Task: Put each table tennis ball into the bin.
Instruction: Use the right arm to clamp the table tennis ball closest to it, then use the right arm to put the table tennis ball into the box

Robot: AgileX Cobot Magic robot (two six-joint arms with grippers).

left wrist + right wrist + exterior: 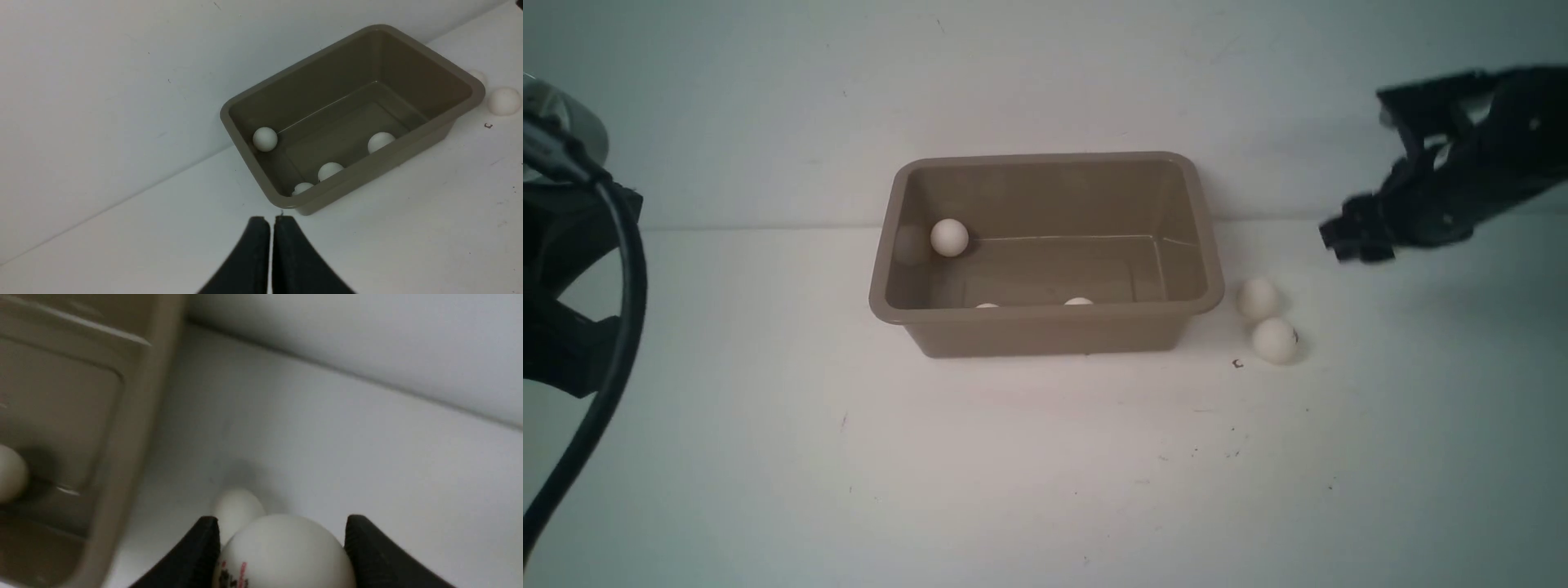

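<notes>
The tan bin [1045, 335] stands mid-table, and in the left wrist view the bin [347, 61] has several white table tennis balls on its floor, one in a corner [264, 139]. Two more balls [1258, 298] [1274, 339] lie on the table just right of the bin. My right gripper [282, 522] is shut on a table tennis ball [282, 551] with a dark and red logo. The same gripper [1356, 237] hangs above the table, right of the loose balls. My left gripper [271, 220] is shut and empty, short of the bin's near corner.
A white wall rises right behind the bin. One loose ball [237, 508] lies on the table beyond the held one, beside the bin's wall [122, 437]. My left arm and its cable [621, 286] fill the left edge of the front view.
</notes>
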